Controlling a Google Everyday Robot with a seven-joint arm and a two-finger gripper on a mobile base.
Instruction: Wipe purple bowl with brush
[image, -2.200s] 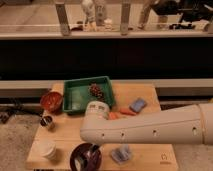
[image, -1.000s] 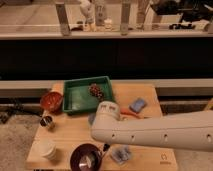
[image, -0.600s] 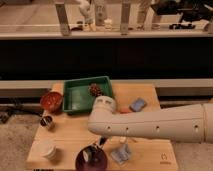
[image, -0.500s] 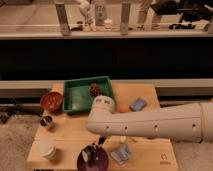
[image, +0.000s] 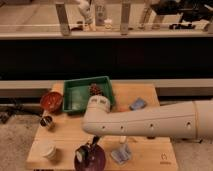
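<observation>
- The tool (image: 93, 145) hangs directly over the purple bowl (image: 90, 158), which sits at the front edge of the worktop (image: 150, 155), at about 7 o'clock from the green tray (image: 71, 98).
- The coming stroke turns on 1 relation: the bowl lies straight below the tool, so the travel looks to be down and then round inside the rim, not sideways.
- The brush (image: 82, 155) appears as a pale patch inside the bowl at its 9 o'clock side; whether the tool grips it I cannot tell (the fingers run together with the dark handle).
- The arm (image: 150, 122), a smooth white tube, reaches in from 3 o'clock, its long axis running across the worktop.
- The bowl is round, glossy and dark; the worktop is pale wood.
- The red-brown bowl (image: 51, 100) sits at 9 o'clock of the tray, well apart from the work.
- A white cup (image: 48, 149) stands near the purple bowl at its 9 o'clock, and a grey-blue item (image: 121, 153) lies at its 3 o'clock.
</observation>
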